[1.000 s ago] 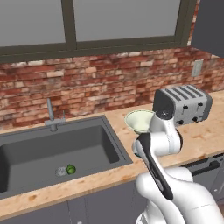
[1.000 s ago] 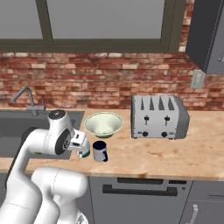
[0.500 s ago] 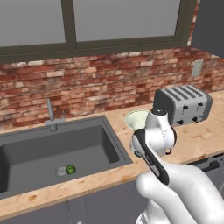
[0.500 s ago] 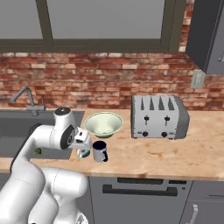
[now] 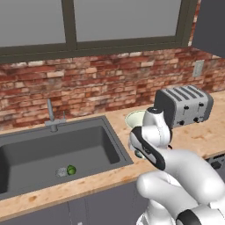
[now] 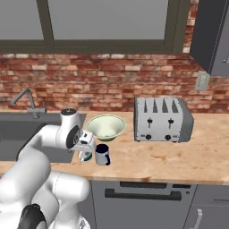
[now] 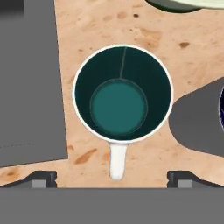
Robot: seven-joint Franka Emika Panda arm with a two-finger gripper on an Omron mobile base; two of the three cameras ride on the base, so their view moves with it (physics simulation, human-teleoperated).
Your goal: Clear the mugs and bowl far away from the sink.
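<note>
Tool (image 7: 112,177) is wide open right above the teal-inside white mug (image 7: 123,106), which sits on the speckled wooden counter (image 6: 179,161) between dark grey sink (image 5: 52,151) and navy-inside mug (image 6: 102,154); cream-green bowl (image 6: 106,127) and silver toaster (image 6: 163,119) sit behind.

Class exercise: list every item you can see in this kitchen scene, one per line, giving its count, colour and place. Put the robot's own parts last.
mugs: 2; teal inside under the gripper beside the sink, navy inside to its right
bowl: 1, pale cream-green, counter behind the mugs
sink: 1, dark grey, left of the counter
faucet: 1, grey, behind the sink
green item: 1, by the drain
toaster: 1, grey, right of the bowl
counter: 1, light wood
gripper: 1, open, above the teal mug
</note>
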